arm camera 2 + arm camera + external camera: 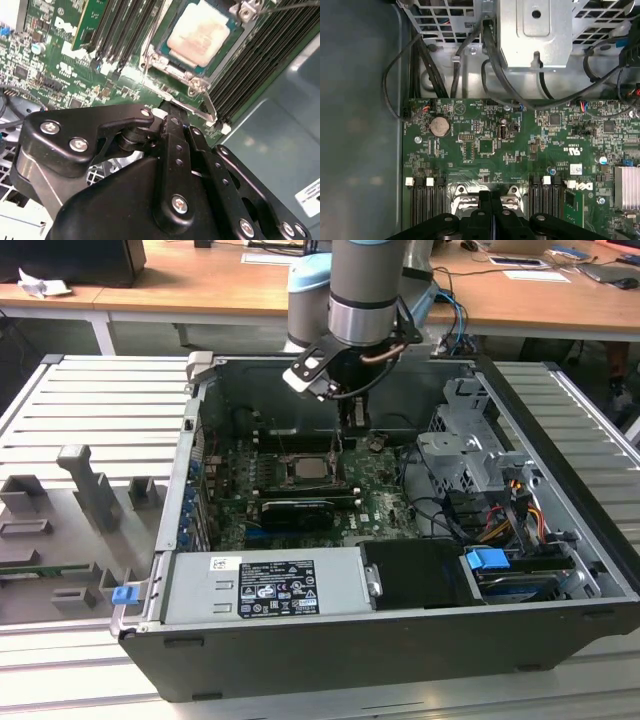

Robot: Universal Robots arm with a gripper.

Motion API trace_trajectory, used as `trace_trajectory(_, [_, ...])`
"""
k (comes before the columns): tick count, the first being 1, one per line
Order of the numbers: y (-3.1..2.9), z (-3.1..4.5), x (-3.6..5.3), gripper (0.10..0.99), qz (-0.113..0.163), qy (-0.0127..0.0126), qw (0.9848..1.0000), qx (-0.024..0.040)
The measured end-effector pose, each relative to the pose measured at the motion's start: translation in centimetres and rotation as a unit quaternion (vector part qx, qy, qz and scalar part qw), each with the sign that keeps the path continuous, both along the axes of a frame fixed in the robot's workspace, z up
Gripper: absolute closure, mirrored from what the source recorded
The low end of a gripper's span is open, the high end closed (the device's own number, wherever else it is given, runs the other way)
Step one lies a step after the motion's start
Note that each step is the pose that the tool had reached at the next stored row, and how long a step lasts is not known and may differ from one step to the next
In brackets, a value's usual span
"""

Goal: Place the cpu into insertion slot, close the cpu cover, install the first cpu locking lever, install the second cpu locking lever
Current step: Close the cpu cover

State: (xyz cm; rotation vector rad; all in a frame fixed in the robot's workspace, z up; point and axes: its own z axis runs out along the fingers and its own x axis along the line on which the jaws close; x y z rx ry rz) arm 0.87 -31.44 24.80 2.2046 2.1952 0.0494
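Observation:
The cpu (pixel 200 32), a small square chip with a silvery-beige top, lies in the socket on the green motherboard (pixel 485 145). It also shows in the exterior view (pixel 305 469). The cpu cover (pixel 194 76), a thin silvery frame, lies flat around it. A thin metal locking lever (pixel 209 106) sticks out from the socket's corner. My gripper (pixel 172 114) hangs just beside the socket next to that lever, its black fingers (pixel 482 205) pressed together. In the exterior view the gripper (pixel 352 435) sits low inside the case, just behind the socket.
The open computer case (pixel 560 530) walls in the board. Inside are a silver power supply (pixel 265 585) at the front, a long black card (pixel 300 510), a metal drive cage (pixel 465 455) with cables (pixel 500 520), and memory slots (pixel 260 55) beside the socket. Grey fixture blocks (pixel 90 490) stand at the exterior view's left.

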Motion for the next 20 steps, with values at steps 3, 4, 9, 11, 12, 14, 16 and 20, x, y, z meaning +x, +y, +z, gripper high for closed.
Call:
trace_trajectory(3, [0.0, -0.18, -1.31, 0.98, 0.0, 0.0, 1.0, 0.0])
trace_trajectory(4, [0.0, -0.23, -1.61, 0.98, 0.0, 0.0, 1.0, 0.0])
trace_trajectory(9, [0.01, -1.21, -3.31, 0.98, 0.0, 0.0, 1.0, -0.0002])
trace_trajectory(11, [0.01, -1.28, -3.56, 0.98, 0.0, 0.0, 1.0, -0.0002])
trace_trajectory(12, [0.01, -1.3, -3.75, 0.98, 0.0, 0.0, 1.0, -0.0002])
trace_trajectory(14, [0.02, -1.32, -4.02, 0.98, 0.0, 0.0, 1.0, -0.0001])
trace_trajectory(16, [0.02, -1.33, -4.22, 0.98, 0.0, 0.0, 1.0, -0.0001])
trace_trajectory(20, [0.02, -1.34, -4.6, 0.98, 0.0, 0.0, 1.0, -0.0002])
